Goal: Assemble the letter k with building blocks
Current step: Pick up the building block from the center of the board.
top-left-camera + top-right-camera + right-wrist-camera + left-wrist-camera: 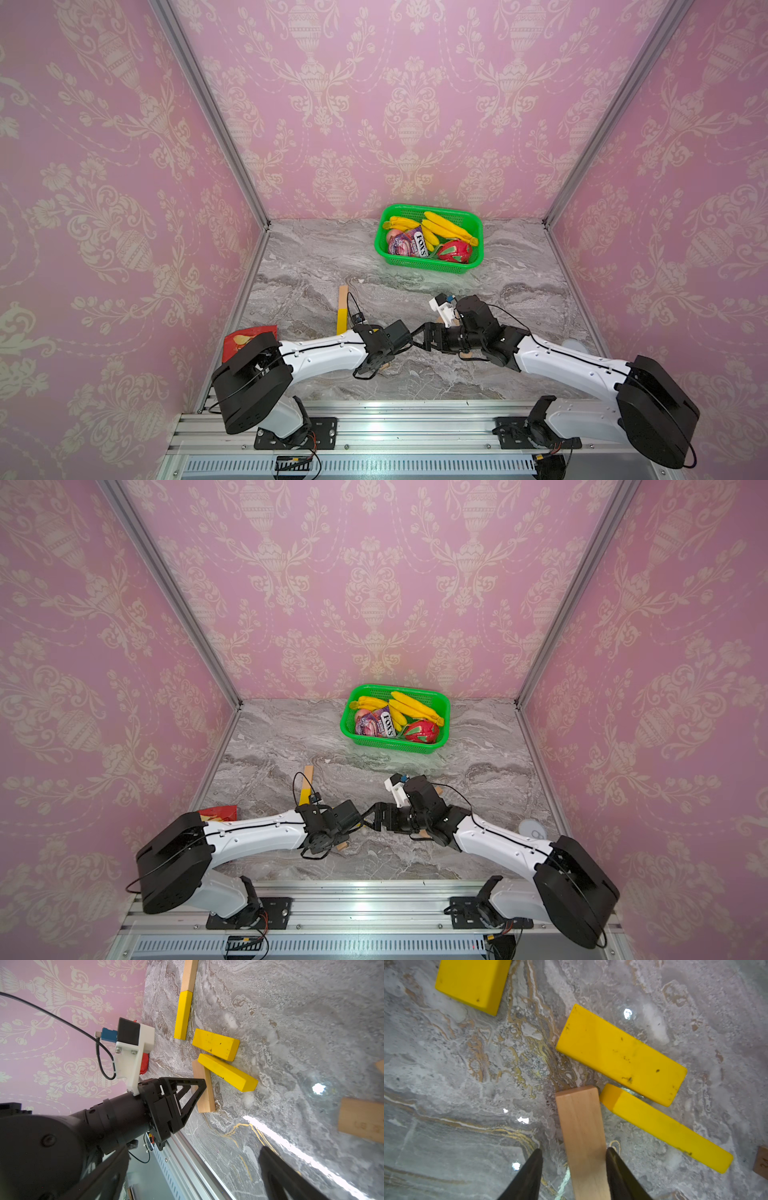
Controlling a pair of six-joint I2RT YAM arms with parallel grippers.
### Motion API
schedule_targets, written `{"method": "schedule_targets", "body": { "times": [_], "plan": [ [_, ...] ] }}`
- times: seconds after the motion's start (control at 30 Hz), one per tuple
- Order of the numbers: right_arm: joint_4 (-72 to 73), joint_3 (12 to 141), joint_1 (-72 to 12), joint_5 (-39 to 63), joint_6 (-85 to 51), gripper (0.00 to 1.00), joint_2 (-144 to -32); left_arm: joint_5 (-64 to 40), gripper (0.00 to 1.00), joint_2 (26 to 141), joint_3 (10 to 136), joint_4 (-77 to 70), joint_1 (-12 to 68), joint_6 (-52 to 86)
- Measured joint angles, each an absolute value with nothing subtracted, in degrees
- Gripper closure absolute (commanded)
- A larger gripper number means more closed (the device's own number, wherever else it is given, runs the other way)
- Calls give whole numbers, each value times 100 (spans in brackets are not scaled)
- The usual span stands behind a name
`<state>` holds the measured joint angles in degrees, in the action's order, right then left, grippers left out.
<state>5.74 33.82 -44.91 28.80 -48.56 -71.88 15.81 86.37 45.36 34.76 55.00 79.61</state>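
Two building blocks, a wooden one and a yellow one, lie end to end as a straight line, also seen in the right wrist view as wooden bar and yellow bar. Two more yellow bars slant beside it. My left gripper points down, open, astride a wooden block flat on the table. One finger touches it and a gap shows at the other. My right gripper hangs open and empty just right of it.
A green basket with bananas, a candy bag and a red fruit stands at the back. A red snack bag lies by the left arm's base. Loose wooden blocks lie under the right arm. A white round object sits front right.
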Motion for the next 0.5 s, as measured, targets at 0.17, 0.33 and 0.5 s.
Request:
{"method": "schedule_targets", "body": {
  "times": [0.17,0.33,0.5],
  "plan": [
    [576,3319,-4486,2880,-4856,0,-7188,1577,49,8805,4539,3430,5500,7961],
    [580,3319,-4449,2880,-4856,0,-7201,1579,51,8871,4539,3435,5500,7961],
    [607,3319,-4449,2880,-4853,0,-7244,1581,58,8871,4539,3503,5500,7961]
  ]
}}
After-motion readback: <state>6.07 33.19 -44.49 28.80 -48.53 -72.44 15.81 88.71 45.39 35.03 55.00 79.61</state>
